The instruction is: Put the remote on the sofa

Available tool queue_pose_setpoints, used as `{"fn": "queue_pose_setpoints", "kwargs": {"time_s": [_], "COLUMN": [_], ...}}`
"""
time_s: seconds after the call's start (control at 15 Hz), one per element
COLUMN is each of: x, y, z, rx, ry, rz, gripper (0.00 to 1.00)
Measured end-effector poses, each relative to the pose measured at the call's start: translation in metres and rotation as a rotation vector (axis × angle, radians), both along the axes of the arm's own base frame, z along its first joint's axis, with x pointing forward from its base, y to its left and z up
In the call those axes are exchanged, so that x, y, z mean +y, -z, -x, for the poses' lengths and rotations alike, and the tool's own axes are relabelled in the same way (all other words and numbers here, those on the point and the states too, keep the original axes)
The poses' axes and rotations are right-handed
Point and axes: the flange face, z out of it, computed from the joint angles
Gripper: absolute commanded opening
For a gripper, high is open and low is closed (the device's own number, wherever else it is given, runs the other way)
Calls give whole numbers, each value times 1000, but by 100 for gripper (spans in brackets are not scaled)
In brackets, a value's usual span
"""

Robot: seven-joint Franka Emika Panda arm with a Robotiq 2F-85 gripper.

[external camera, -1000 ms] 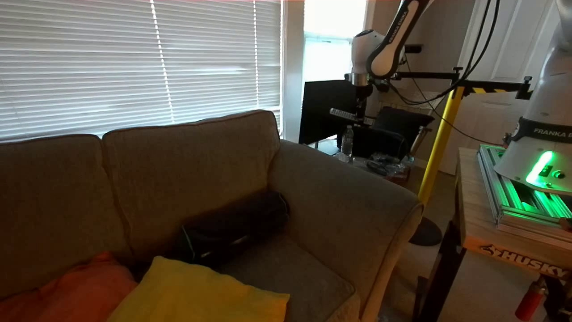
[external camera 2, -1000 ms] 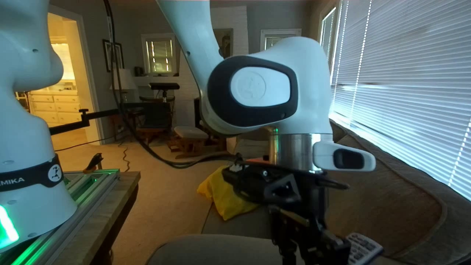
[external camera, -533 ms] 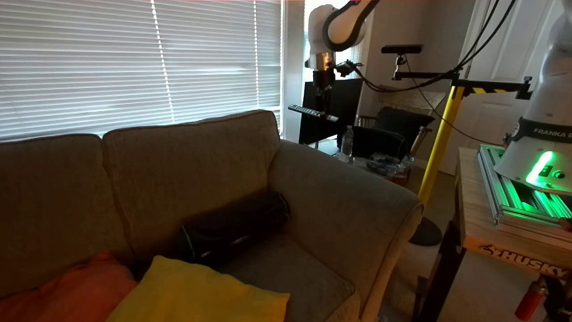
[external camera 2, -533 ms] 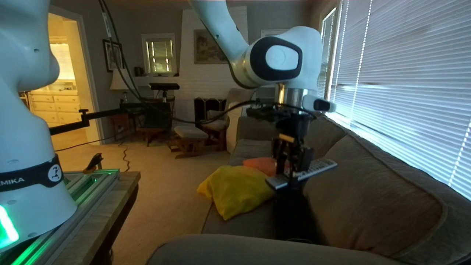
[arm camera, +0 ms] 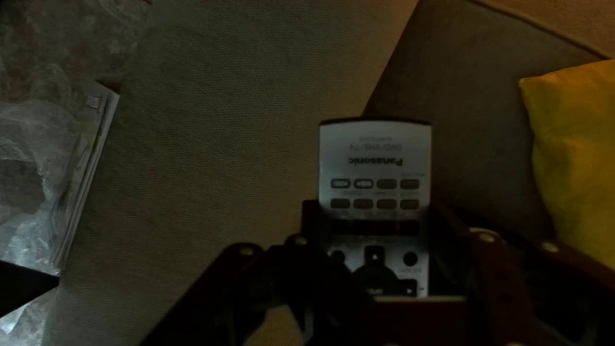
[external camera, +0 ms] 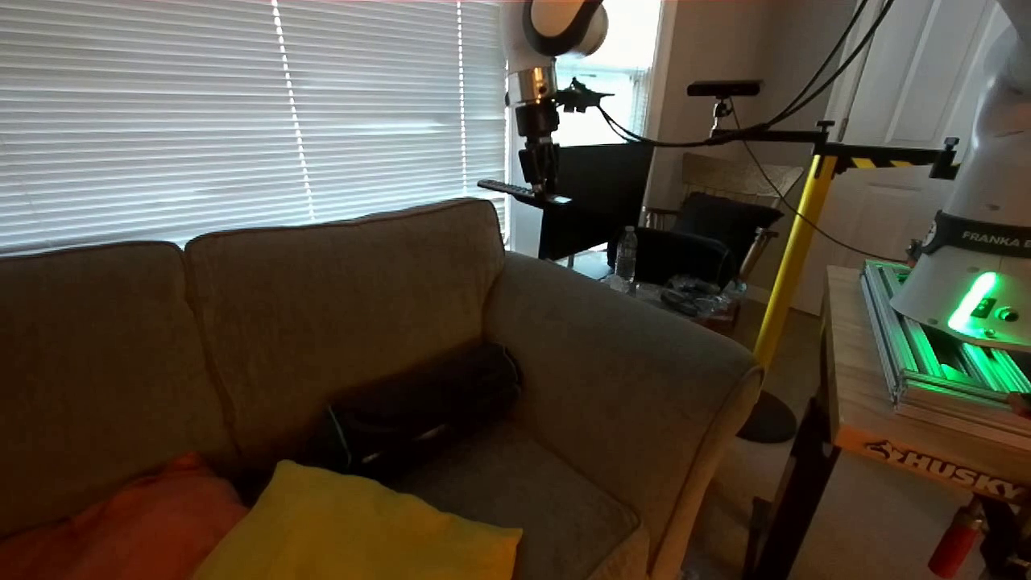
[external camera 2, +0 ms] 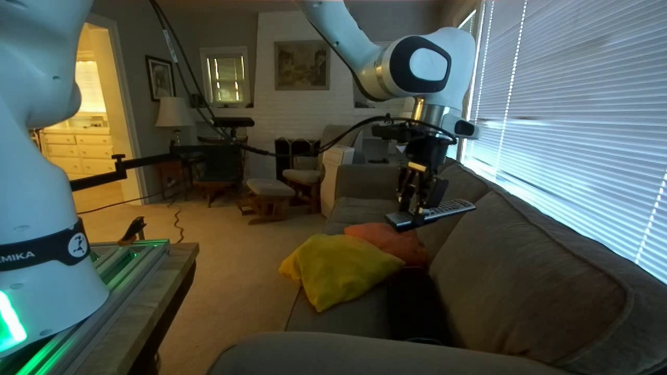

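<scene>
My gripper (external camera 2: 417, 217) is shut on the remote (external camera 2: 451, 208), with one finger on each long side of it. The remote is a slim bar with a silver, buttoned face and dark edges. In an exterior view, the gripper (external camera: 541, 190) holds the remote (external camera: 506, 188) in the air, nearly level. In the wrist view the remote (arm camera: 375, 144) points away from the jaws, its lower part hidden by the gripper. The olive-brown sofa (external camera: 346, 306) also shows in the other pictures (external camera 2: 526, 276); its padded arm (arm camera: 216, 144) lies below the remote in the wrist view.
A yellow pillow (external camera: 354, 524), an orange pillow (external camera: 121, 524) and a dark roll cushion (external camera: 427, 403) lie on the sofa seat. A bottle (external camera: 626, 258) and plastic wrap (arm camera: 29, 168) are beside the sofa arm. Window blinds (external camera 2: 583, 114) stand behind the sofa back.
My gripper has carried the remote from beyond the sofa arm towards the sofa, leftward in an exterior view and farther from the camera in the opposite one. The pillows have not moved.
</scene>
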Motion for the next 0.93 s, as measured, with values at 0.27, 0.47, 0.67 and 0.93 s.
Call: {"fn": "queue_pose_setpoints", "kwargs": {"time_s": [0.27, 0.47, 0.67, 0.93], "x": [11, 5, -18, -28], "y": [52, 97, 127, 129], "z": [-24, -41, -56, -65], "rx": [63, 105, 146, 146], "ry": [-4, -36, -87, -99], "rz": [-18, -34, -56, -66], "gripper": [31, 31, 56, 56]}}
